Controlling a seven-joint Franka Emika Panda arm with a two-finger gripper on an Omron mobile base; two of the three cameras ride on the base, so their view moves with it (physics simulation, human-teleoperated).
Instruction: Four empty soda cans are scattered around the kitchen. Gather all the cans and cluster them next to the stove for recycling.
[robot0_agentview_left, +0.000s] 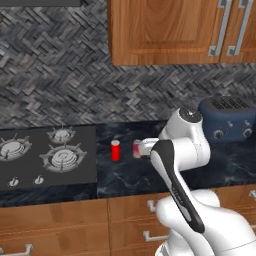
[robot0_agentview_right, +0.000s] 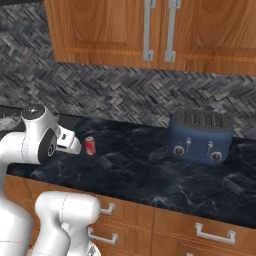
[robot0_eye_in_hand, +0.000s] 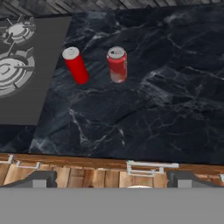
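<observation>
Two red soda cans stand upright on the dark marble counter just right of the stove (robot0_eye_in_hand: 22, 87). The slimmer plain red can (robot0_eye_in_hand: 76, 65) is nearer the cooktop, and the other can (robot0_eye_in_hand: 117, 64) is about a can's width to its right. From the left base view the first can (robot0_agentview_left: 115, 150) shows fully, while the second (robot0_agentview_left: 137, 148) is partly hidden behind my hand. The right base view shows one can (robot0_agentview_right: 90, 145) just beyond the hand. My gripper (robot0_eye_in_hand: 111, 180) hangs above the counter's front edge, open, with nothing between its fingertips (robot0_eye_in_hand: 37, 178).
A dark blue toaster (robot0_agentview_right: 201, 136) sits at the back right of the counter. Wooden wall cabinets (robot0_agentview_left: 180, 30) hang above, and drawers with silver handles (robot0_eye_in_hand: 151, 166) run below the counter edge. The stove (robot0_agentview_left: 47, 155) lies at the left.
</observation>
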